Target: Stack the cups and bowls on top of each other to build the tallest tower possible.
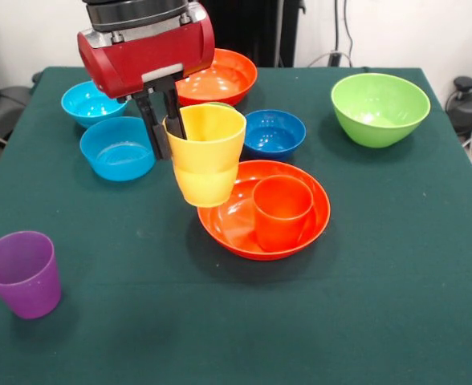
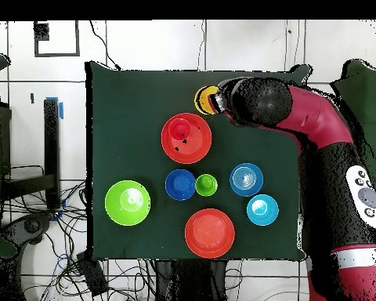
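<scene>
My gripper (image 1: 165, 135) is shut on the rim of the yellow cup (image 1: 205, 154), one finger inside and one outside, and holds it upright above the table. It hangs just left of a large orange bowl (image 1: 228, 220) that has the orange cup (image 1: 282, 210) standing in it. In the overhead view the yellow cup (image 2: 206, 99) shows beside the gripper (image 2: 216, 100), close to the orange bowl (image 2: 193, 149). The purple cup (image 1: 23, 273) stands alone at the front left. The green cup (image 2: 206, 185) stands next to the dark blue bowl (image 1: 274, 132); the yellow cup mostly hides it in the front view.
Two light blue bowls (image 1: 117, 147) (image 1: 91, 102) sit left of the gripper. The second orange bowl (image 1: 218, 76) is behind it. The lime green bowl (image 1: 379, 107) sits at the back right. The arm (image 2: 324, 133) reaches over one table edge.
</scene>
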Robot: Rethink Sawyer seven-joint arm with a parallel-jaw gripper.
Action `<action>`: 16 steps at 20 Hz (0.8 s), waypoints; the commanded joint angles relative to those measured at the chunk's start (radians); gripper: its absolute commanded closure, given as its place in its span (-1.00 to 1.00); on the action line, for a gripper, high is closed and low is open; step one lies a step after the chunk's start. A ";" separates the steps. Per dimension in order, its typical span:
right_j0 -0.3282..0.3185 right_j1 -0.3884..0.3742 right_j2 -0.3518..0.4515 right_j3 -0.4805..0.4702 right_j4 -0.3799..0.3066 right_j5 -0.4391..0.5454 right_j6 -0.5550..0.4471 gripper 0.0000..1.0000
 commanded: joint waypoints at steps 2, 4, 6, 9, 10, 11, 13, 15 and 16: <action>0.043 0.063 0.009 0.080 0.017 -0.062 0.160 1.00; 0.041 0.063 0.013 0.085 0.019 -0.067 0.153 1.00; 0.042 0.062 0.013 0.086 0.022 -0.064 0.150 1.00; 0.049 0.059 0.005 0.086 0.019 -0.055 0.151 1.00; 0.052 0.059 0.003 0.085 0.019 -0.048 0.150 1.00; 0.053 0.059 0.002 0.085 0.021 -0.041 0.148 1.00; 0.063 0.059 -0.008 0.084 0.025 -0.018 0.158 1.00; 0.075 0.057 -0.022 0.080 0.027 0.008 0.169 1.00; 0.076 0.054 -0.027 0.084 0.030 0.016 0.174 1.00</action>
